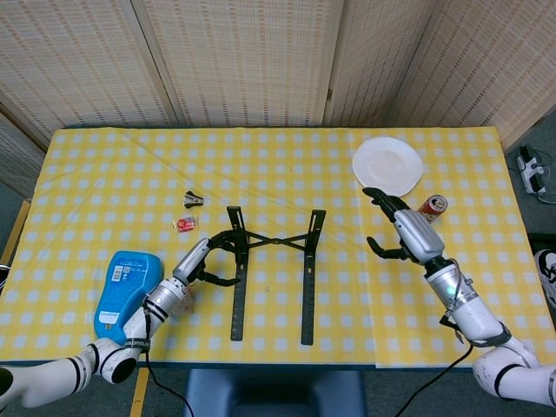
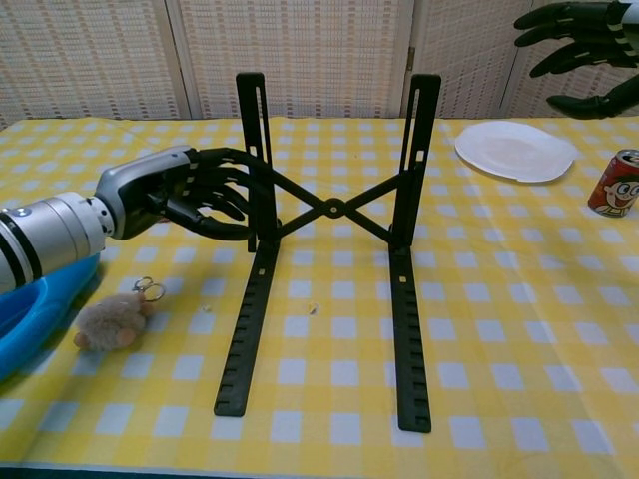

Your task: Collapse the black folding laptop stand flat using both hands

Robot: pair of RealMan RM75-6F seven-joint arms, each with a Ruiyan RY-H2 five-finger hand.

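The black folding laptop stand stands unfolded mid-table, its two uprights raised and joined by a crossed brace. My left hand reaches in from the left. It grips the stand's left upright low down, fingers curled round the far side and thumb beneath. The small side strut is hidden behind those fingers. My right hand hovers open in the air to the right of the stand, fingers spread, touching nothing.
A blue bottle and a plush keychain lie at the front left under my left arm. A white plate and a soda can sit back right. A red scrap and a clip lie left.
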